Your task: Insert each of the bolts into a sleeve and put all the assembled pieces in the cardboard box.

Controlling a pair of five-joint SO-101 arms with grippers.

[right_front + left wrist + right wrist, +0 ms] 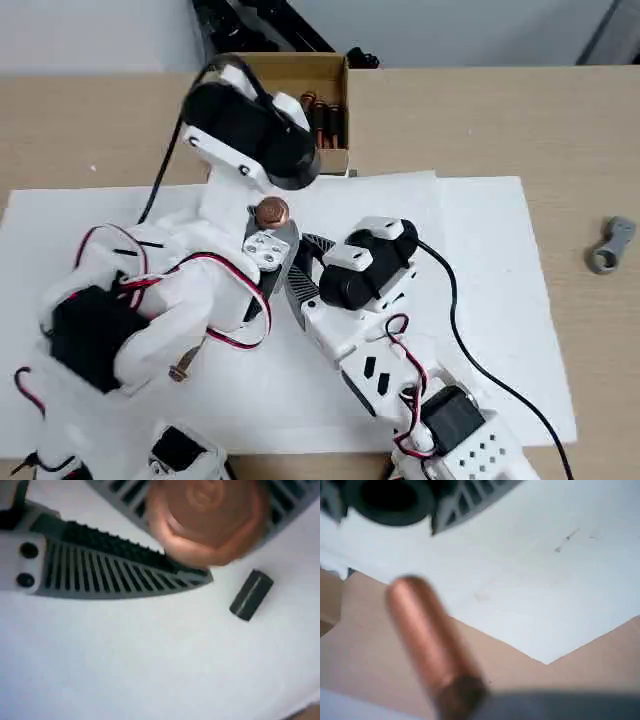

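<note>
Now: copper bolt point(271, 212) clamped in left end effector point(270, 232), black sleeve point(390, 500) in right end effector point(300, 275). Square shaft to bore; push slowly.

in the left wrist view the bolt point(210, 520) is a blur, its head cut off by the top edge. the sleeve point(390, 500) in the right wrist view is cut off the same way. from above, the left arm hides part of the cardboard box point(300, 62), and the small piece point(180, 372) by the wires is too small to tell.
</note>
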